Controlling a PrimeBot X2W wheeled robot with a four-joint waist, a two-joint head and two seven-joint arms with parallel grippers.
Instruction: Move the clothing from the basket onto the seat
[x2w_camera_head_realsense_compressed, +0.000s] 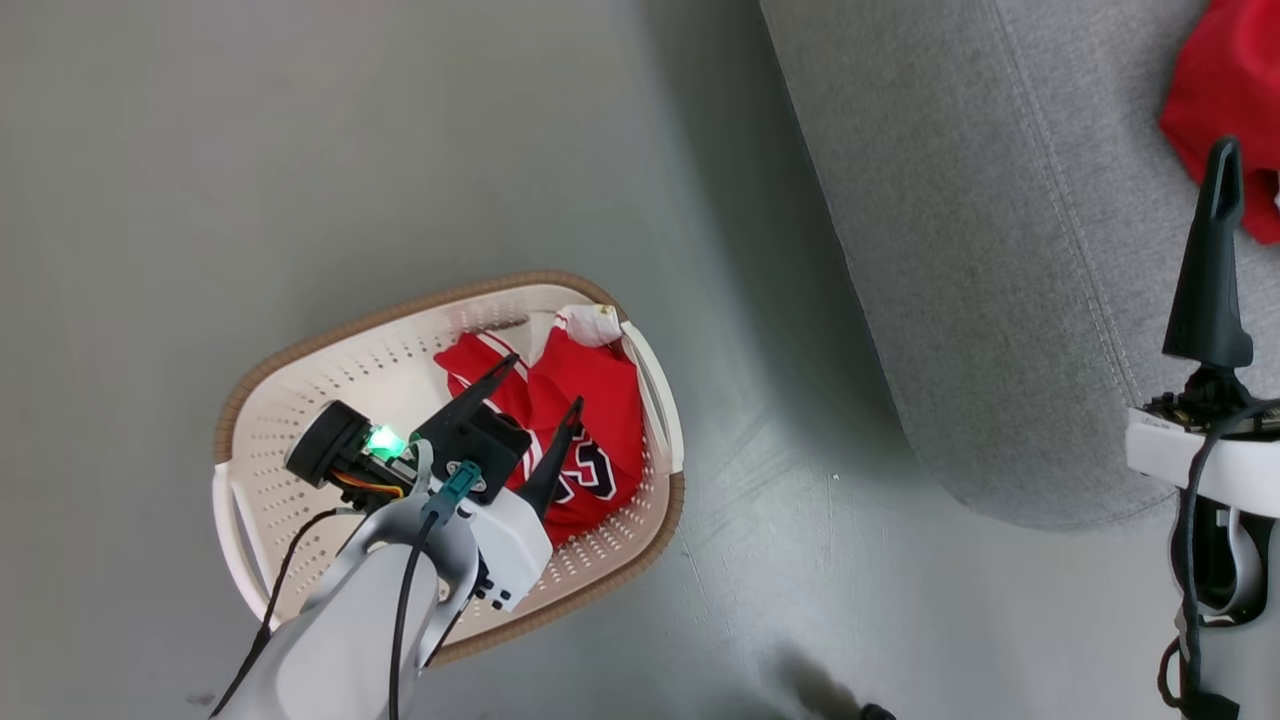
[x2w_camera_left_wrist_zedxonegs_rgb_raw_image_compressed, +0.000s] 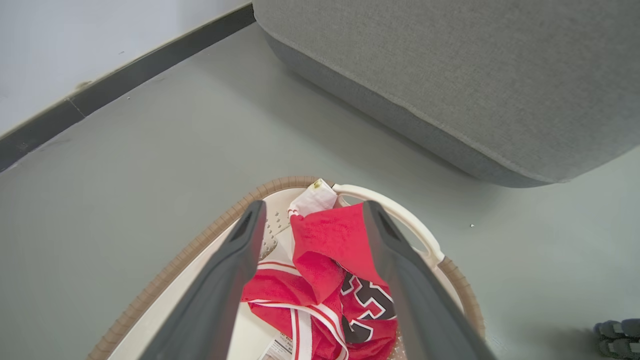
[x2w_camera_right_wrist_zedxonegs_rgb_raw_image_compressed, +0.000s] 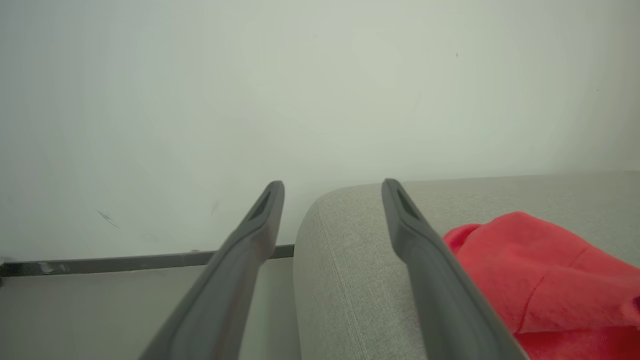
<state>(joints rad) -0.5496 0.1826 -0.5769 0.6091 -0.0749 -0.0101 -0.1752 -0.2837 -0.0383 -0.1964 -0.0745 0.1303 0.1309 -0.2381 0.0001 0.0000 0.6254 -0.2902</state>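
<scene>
While the left tool (x2w_camera_head_realsense_compressed: 547, 380) hangs spread wide over the basket (x2w_camera_head_realsense_compressed: 330, 385), the red jersey (x2w_camera_head_realsense_compressed: 605, 395) lies bunched inside it. Best drop straight, pinch a thick middle fold, then lift high. Right tool (x2w_camera_right_wrist_zedxonegs_rgb_raw_image_compressed: 333, 184), also spread, idles well away from it.

Two bright red soft fabric garments: one jersey (x2w_camera_head_realsense_compressed: 600, 420) with dark white-edged lettering and one plain red piece (x2w_camera_head_realsense_compressed: 1225, 90). One cream-white perforated plastic laundry basket (x2w_camera_head_realsense_compressed: 330, 390) with a brown rim. One large light grey upholstered sofa (x2w_camera_head_realsense_compressed: 980, 250). Two long-fingered dark grippers: the left gripper (x2w_camera_head_realsense_compressed: 546, 380) and the right gripper (x2w_camera_right_wrist_zedxonegs_rgb_raw_image_compressed: 333, 184).
</scene>
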